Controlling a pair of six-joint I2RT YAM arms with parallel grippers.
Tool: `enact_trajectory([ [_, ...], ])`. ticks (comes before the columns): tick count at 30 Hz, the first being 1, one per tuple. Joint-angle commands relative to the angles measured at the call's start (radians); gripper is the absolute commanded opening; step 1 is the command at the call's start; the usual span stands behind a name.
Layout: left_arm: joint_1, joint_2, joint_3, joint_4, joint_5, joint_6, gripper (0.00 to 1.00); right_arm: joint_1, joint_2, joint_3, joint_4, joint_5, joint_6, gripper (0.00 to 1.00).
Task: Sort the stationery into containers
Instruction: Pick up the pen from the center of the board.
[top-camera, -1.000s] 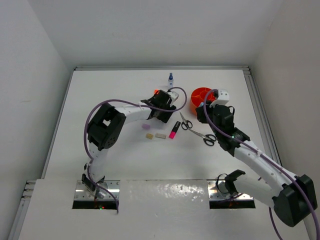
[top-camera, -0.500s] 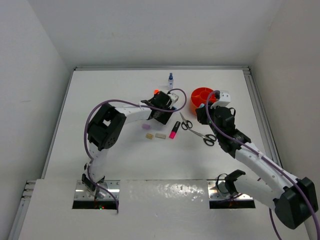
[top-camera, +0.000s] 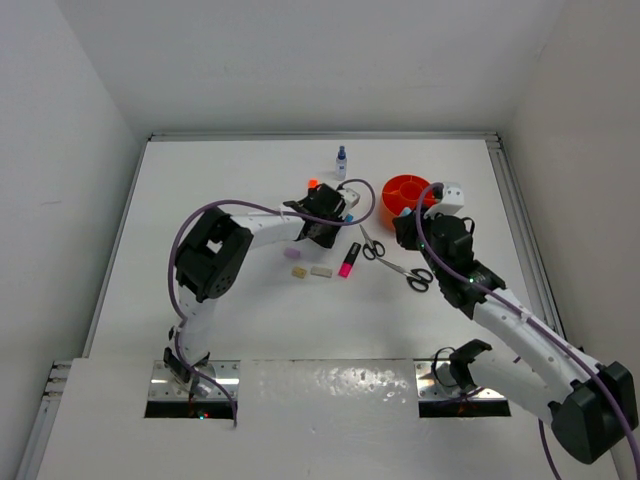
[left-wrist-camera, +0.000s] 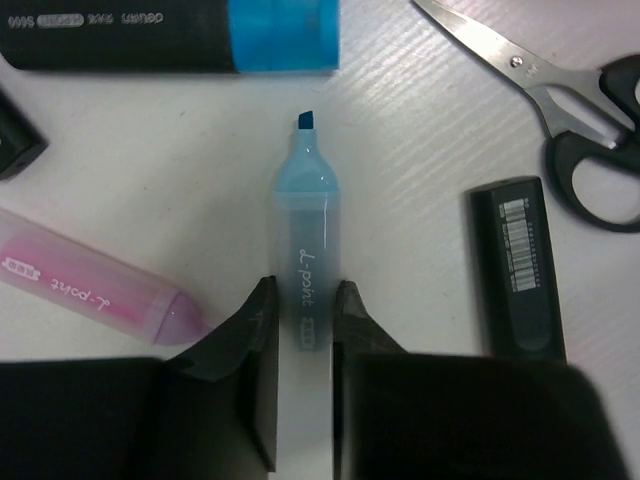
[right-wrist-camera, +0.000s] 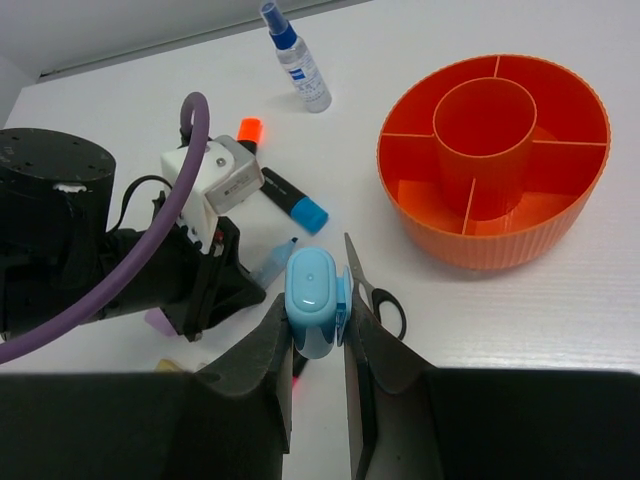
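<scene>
An uncapped light-blue marker (left-wrist-camera: 305, 230) lies flat on the table, tip pointing away. My left gripper (left-wrist-camera: 303, 290) is shut on its barrel. My right gripper (right-wrist-camera: 315, 305) is shut on a light-blue marker cap (right-wrist-camera: 312, 295), held above the table left of the orange tub (right-wrist-camera: 500, 245). The tub has divided compartments and a central cup. Beside the held marker lie a lilac marker (left-wrist-camera: 95, 285), a black marker with a blue cap (left-wrist-camera: 170, 35) and a black marker barrel (left-wrist-camera: 520, 265). Scissors (left-wrist-camera: 560, 110) lie to the right.
A blue-capped bottle (top-camera: 341, 160) stands at the back. An orange-capped marker (right-wrist-camera: 250, 130) lies behind the left wrist. A pink-capped marker (top-camera: 348, 262), small erasers (top-camera: 321, 270) and a second pair of scissors (top-camera: 418, 278) lie in mid-table. The tub (top-camera: 405, 190) sits right of centre.
My left jaws have closed onto the light-blue marker's barrel. My right arm has drifted slightly right, still holding the cap.
</scene>
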Motion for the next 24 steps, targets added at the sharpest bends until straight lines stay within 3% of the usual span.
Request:
enact_trajectory([
  [1,-0.011,0.009,-0.012,-0.078,0.050,-0.010,0.01,-0.005,-0.018,-0.002,0.005,0.015,0.003,0.00],
  [5,0.008,-0.012,0.052,-0.080,0.089,0.002,0.00,-0.005,-0.012,0.028,-0.013,0.022,0.004,0.00],
  [8,0.034,-0.092,0.111,-0.075,0.201,0.124,0.00,-0.013,-0.013,0.080,-0.046,0.030,0.006,0.00],
  [12,0.027,-0.381,-0.042,0.120,0.302,0.444,0.00,-0.025,-0.026,0.163,-0.067,0.000,0.039,0.00],
  [14,0.010,-0.460,-0.136,0.181,0.329,0.485,0.00,-0.025,-0.029,0.199,-0.035,-0.055,0.063,0.00],
  [19,-0.053,-0.616,-0.294,0.345,0.416,0.399,0.00,-0.023,-0.036,0.263,0.003,-0.152,0.093,0.00],
  [24,-0.088,-0.638,-0.302,0.474,0.352,0.272,0.00,-0.022,-0.033,0.294,0.017,-0.237,0.113,0.00],
])
